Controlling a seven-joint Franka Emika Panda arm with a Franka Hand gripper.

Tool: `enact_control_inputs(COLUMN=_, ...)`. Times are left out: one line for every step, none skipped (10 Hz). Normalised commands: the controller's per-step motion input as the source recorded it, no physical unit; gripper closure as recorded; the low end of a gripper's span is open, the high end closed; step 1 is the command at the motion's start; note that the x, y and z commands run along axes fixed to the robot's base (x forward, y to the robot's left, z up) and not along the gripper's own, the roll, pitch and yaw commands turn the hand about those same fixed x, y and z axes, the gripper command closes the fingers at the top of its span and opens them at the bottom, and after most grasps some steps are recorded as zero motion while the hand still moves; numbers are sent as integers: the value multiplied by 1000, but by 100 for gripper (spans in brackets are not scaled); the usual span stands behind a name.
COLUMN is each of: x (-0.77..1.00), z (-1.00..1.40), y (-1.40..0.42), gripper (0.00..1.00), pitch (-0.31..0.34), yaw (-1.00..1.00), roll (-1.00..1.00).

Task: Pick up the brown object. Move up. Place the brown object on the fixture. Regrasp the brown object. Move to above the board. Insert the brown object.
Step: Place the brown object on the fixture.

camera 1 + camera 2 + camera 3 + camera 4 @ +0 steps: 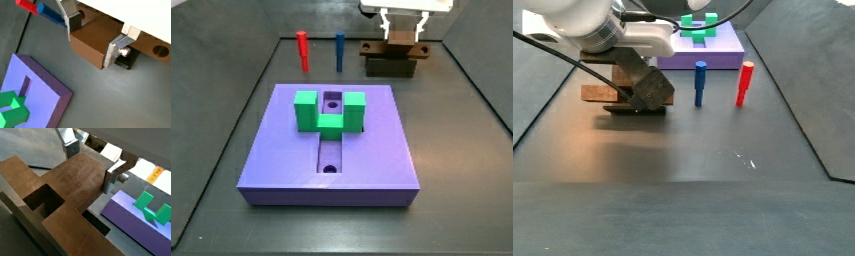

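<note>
The brown object [385, 50] rests on the dark fixture [392, 68] at the back right, beyond the board [291, 150]. My gripper [401, 27] comes down over it from above. In both wrist views the silver fingers [69, 22] press against opposite sides of the brown object [93, 45], so the gripper [88, 47] is shut on it. The same hold shows with the gripper [89, 172] on the brown object [73, 183]. In a side view the gripper [640, 80] sits over the brown object [601, 94] and the fixture [651, 92].
A green U-shaped block [325, 110] stands in the board's groove. A red peg [303, 50] and a blue peg [339, 50] stand upright just left of the fixture. Dark walls edge the floor on both sides.
</note>
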Motion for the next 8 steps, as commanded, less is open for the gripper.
enact_control_inputs(x=0, z=-17, y=-106, gripper=100, pitch=-97, yaw=229, roll=77)
enact_control_inputs(x=0, z=-34, y=-143, gripper=100, pitch=-263, yaw=246, roll=131)
enact_control_inputs(x=0, z=-43, y=-151, gripper=100, pitch=-386, yaw=237, roll=91)
enact_control_inputs(x=40, z=-117, y=-103, gripper=100, pitch=-363, yaw=103, roll=137)
enact_control_inputs(x=43, z=-140, y=-80, gripper=100, pitch=-363, yaw=114, roll=217)
enact_control_inputs(x=0, z=-66, y=0, gripper=100, pitch=-349, yaw=357, roll=220)
enact_control_inputs(x=-69, z=0, y=-17, gripper=100, pitch=-337, yaw=400, roll=223)
enact_control_inputs(x=-37, z=0, y=-37, gripper=100, pitch=-246, yaw=334, roll=243)
